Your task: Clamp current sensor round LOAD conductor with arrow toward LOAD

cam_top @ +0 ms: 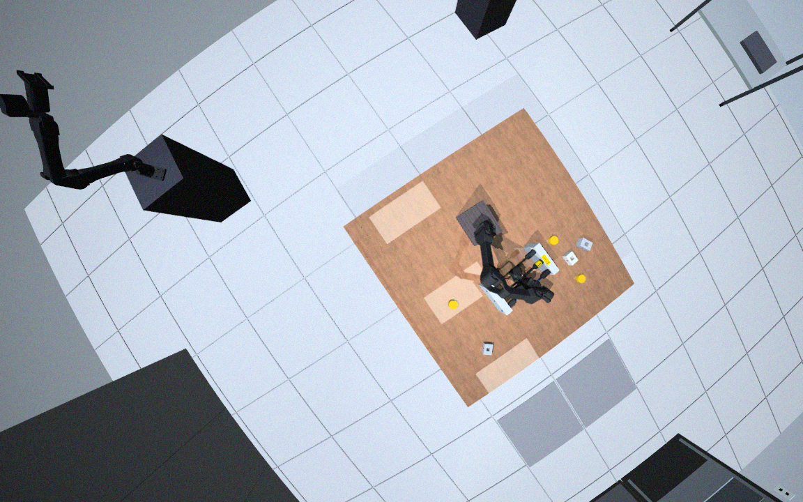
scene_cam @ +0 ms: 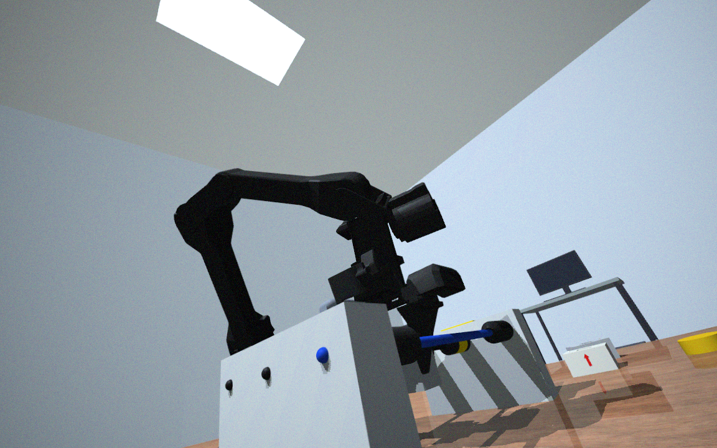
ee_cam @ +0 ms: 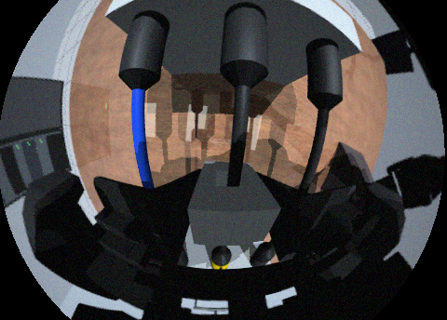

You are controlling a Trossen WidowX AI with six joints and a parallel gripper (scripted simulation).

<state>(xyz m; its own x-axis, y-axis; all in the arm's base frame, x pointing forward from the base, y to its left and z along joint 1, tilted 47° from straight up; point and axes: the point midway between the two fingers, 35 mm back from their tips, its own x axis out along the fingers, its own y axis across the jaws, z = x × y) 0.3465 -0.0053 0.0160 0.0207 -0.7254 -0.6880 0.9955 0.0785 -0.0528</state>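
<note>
The grey sensor sits between my fingers at the middle black conductor, which runs into its face. My gripper points down among the conductors and is shut on the sensor. In the exterior view the near finger hangs behind the blue conductor. The blue conductor and another black conductor pass on either side. A yellow band marks the middle conductor's far end, near a yellow label. The label's text, the sensor's arrow and its latch cannot be made out.
Two white end blocks hold the conductors. On the wooden table are a white block with a red arrow, other small blocks and yellow discs. Another arm stands away left.
</note>
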